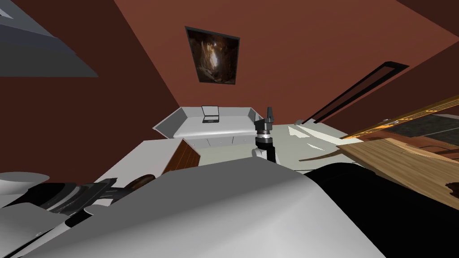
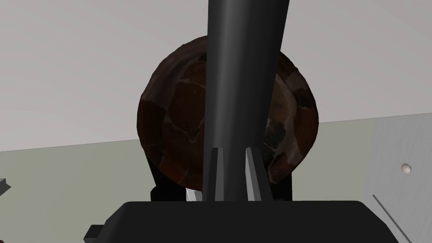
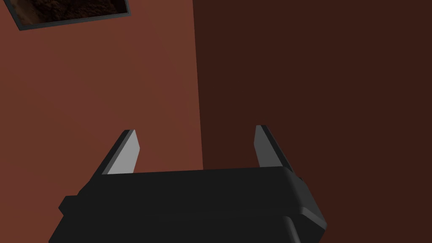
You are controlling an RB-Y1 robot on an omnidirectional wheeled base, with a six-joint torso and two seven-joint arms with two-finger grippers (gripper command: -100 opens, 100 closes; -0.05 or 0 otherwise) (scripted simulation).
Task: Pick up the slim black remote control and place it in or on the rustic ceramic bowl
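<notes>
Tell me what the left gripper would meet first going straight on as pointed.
Probably the brown bowl: the left gripper is shut on the dark remote, which runs across the bowl and past its rim in view and would touch first. Depth is unclear.

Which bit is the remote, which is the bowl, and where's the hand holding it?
remote (image 2: 242,63): left wrist view, its dark body above the fingers.
bowl (image 2: 177,122): left wrist view, its brown mottled surface beside the remote.
left gripper (image 2: 233,150): left wrist view, midway between the fingertips pressing the remote.

Head camera looks steeply down; left wrist camera hangs close above the bowl (image 2: 177,126); right wrist faces a wall (image 3: 105,84).
</notes>
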